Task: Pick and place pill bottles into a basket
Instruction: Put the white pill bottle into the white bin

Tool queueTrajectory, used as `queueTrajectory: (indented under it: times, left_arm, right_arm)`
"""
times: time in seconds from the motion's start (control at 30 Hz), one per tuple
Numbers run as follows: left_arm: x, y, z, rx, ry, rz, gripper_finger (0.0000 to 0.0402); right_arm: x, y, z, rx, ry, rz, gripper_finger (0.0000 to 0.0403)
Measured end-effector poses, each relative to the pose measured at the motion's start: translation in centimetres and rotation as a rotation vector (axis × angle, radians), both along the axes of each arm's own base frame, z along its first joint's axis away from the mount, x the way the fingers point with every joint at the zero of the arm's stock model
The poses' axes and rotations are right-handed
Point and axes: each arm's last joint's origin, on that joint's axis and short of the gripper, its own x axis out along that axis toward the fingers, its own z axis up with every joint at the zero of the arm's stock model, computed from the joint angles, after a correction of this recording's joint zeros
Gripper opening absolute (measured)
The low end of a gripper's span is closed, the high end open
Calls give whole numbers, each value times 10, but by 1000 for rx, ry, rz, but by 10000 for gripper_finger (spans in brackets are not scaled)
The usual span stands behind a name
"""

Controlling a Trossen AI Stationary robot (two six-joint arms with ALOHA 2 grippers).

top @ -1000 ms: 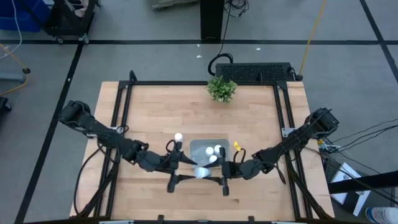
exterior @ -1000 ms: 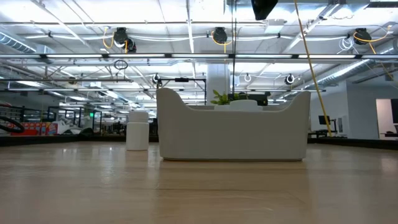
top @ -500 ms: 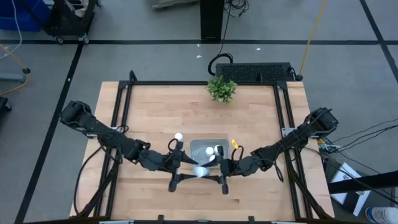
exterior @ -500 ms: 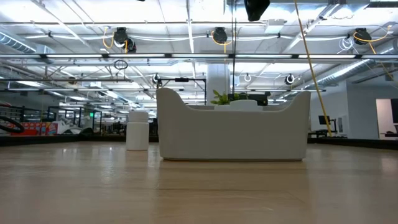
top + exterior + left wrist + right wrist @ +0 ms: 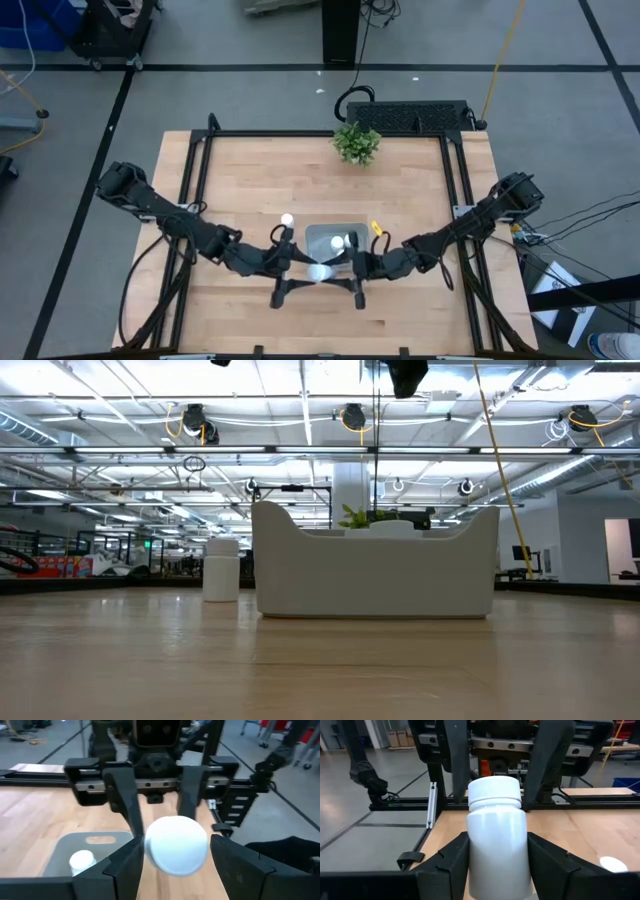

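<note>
Fingers [image 5: 445, 865] of the right gripper [image 5: 342, 269] clamp the body of a pill bottle [image 5: 496, 835], held above the desk [image 5: 240, 170] at the near edge of the basket [image 5: 318, 238]. The left gripper [image 5: 300, 264] has its fingers apart around the cap. The bottle looks light, stiff and smooth, so probably slippery. The straight body offers a surer hold than the cap.

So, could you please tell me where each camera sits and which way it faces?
High view: above the table, looking straight down; both arms show, left gripper and right gripper either side of a pill bottle.
Low view: table height, level towards the basket; a dark arm part at the top edge.
Left wrist view: faces the right gripper past its own fingers.
Right wrist view: faces the left gripper; own fingers grip the pill bottle.
Shared: both wrist views show that pill bottle.
</note>
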Motion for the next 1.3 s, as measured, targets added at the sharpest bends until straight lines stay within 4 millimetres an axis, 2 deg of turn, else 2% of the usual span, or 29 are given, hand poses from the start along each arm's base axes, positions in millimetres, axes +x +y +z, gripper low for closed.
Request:
queueTrajectory:
  times: [0.6,0.9,1.13,1.3]
  left_arm:
    - [1,1,0,-3,5,-7,234]
    - [2,3,0,3,6,-18,163]
    - [2,4,0,-19,11,-28,171]
    - [2,4,0,-25,11,-27,172]
  right_arm:
    - [1,-1,1,19,-5,17,162]
    - [2,-2,0,37,1,21,162]
    - [2,-4,0,38,2,28,164]
    - [2,-3,0,20,0,31,196]
